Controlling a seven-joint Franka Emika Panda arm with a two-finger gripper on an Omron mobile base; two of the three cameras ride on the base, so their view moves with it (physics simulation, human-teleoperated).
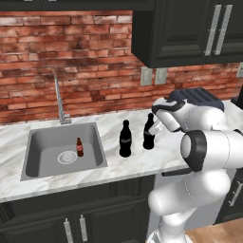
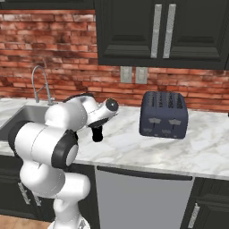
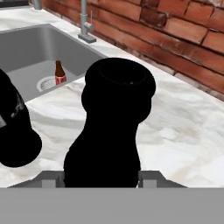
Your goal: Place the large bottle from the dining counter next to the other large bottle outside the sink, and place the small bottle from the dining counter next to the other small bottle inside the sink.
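Note:
My gripper (image 1: 154,130) is shut on a large black bottle (image 1: 149,134) high up near its neck, on the marble counter right of the sink (image 1: 33,163). The bottle's base is at or just above the counter top; I cannot tell which. In the hand view this bottle (image 3: 111,131) stands between the fingertips of my gripper (image 3: 103,177). The other large black bottle (image 1: 125,139) stands upright a little to its left, nearer the sink, and also sits at the left edge as the second large bottle (image 3: 13,135). A small brown bottle (image 1: 79,147) with a red label stands inside the sink by the drain.
A faucet (image 1: 59,102) rises behind the sink against the brick wall. A dark toaster (image 2: 163,114) sits on the counter to the right of my arm. Dark cabinets hang above. The held bottle (image 2: 97,133) shows under my hand in the right base view.

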